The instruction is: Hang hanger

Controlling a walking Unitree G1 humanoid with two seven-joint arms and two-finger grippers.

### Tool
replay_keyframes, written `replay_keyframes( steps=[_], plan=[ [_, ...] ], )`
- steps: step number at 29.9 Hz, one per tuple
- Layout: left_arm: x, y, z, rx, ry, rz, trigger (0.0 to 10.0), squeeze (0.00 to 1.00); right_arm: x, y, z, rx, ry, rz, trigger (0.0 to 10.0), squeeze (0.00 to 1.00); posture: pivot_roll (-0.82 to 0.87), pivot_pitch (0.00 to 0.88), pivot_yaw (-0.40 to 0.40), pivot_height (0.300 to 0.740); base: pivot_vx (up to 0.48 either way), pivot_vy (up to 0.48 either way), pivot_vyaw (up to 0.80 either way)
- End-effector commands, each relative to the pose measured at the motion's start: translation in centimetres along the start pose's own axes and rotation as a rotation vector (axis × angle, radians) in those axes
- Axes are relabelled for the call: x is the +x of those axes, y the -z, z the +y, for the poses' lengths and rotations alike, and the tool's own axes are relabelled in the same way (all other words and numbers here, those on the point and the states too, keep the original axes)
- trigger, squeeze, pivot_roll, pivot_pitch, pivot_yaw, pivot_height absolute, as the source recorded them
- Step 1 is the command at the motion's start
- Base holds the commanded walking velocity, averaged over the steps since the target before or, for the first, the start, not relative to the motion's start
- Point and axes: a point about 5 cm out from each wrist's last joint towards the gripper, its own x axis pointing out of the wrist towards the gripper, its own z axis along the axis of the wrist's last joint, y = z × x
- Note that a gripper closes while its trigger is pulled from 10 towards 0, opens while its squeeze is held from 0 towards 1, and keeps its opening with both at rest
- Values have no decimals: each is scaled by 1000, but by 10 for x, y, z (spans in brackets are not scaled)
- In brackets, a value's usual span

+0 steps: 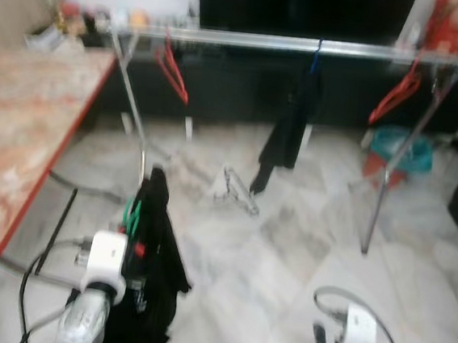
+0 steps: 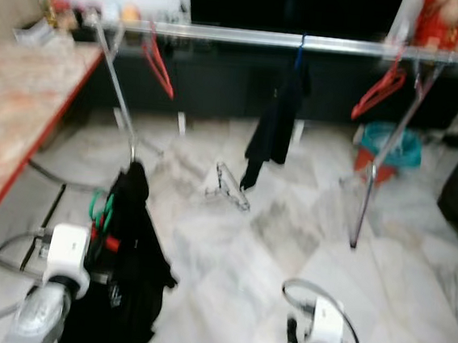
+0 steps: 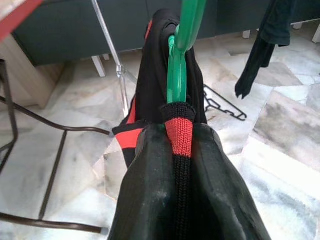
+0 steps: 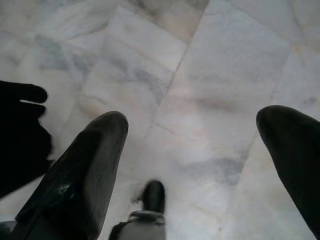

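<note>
rail (image 1: 290,44): across top of frame
table (image 1: 21,135): left edge
hanger (image 1: 235,190): on floor, centre

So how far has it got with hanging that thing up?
Partway. Already on the rail: a dark garment and two bare red hangers. In hand: the left gripper is shut on a green hanger carrying a black and red garment, held low and short of the rack. Left to do: lift it and hook it over the rail. The right gripper hangs open over the floor.
</note>
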Motion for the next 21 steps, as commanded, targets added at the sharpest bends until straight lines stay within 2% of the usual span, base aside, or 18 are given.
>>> replay_keyframes(
  steps=[1,21],
  plan=[
    [2,-7,-2,3,5,-26,10000,0,0,-1,-3,-5,7,-7,10000,0,6,0,7,736,-319,0,0],
    [2,-8,-3,1,24,-21,10000,0,0,-1,-3,-4,1,-11,10000,0,10,0,9,736,-322,0,0]
  ],
)
